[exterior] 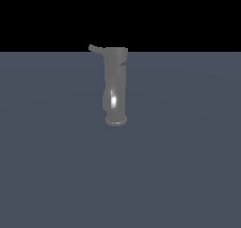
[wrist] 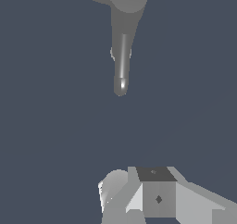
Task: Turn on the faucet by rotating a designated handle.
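On a bare grey floor, the gripper is hovering well apart from the upright faucet, its handle untouched; finger spacing unclear.

Faucet: tall grey metallic cylinder, upright on flat grey surface, round flared base, bright glint low on body, wider cap on top. Handle: short thin grey lever, rounded tip, projecting sideways from cap toward exterior view's left.

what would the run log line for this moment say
stage: pre-contact | tall grey metallic faucet: upright on floor | thin grey lever handle: points to exterior view's left, untouched | tool: away from faucet, open or shut unclear
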You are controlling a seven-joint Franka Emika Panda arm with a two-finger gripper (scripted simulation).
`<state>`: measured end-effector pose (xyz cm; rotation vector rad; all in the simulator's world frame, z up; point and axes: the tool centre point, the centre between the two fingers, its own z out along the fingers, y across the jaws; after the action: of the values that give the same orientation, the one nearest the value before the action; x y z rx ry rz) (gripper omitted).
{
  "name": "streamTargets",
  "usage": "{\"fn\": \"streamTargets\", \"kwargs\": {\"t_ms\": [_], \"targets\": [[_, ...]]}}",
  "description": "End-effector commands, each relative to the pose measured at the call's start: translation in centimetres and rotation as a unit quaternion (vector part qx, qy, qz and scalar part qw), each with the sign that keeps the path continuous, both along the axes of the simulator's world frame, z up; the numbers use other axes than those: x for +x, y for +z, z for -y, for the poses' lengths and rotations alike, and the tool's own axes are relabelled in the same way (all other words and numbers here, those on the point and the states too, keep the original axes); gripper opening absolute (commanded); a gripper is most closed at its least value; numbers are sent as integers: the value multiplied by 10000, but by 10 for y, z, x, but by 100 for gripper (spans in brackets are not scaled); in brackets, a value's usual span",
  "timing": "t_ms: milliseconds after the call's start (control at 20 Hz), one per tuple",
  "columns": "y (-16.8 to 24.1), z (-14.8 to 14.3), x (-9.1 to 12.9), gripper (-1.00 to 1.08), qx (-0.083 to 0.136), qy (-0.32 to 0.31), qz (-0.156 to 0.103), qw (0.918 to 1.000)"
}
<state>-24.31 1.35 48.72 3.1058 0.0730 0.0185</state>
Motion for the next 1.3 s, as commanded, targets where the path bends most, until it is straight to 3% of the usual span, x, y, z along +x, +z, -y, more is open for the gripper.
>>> {"fn": "streamTargets", "kwargs": {"t_ms": [0,800,1250], "targets": [[0,0,0,-100,0,0,0,10000],[5,5,5,-100,120,73,133,9998],[5,2,24,-100,285,-323,101,9990]]}}
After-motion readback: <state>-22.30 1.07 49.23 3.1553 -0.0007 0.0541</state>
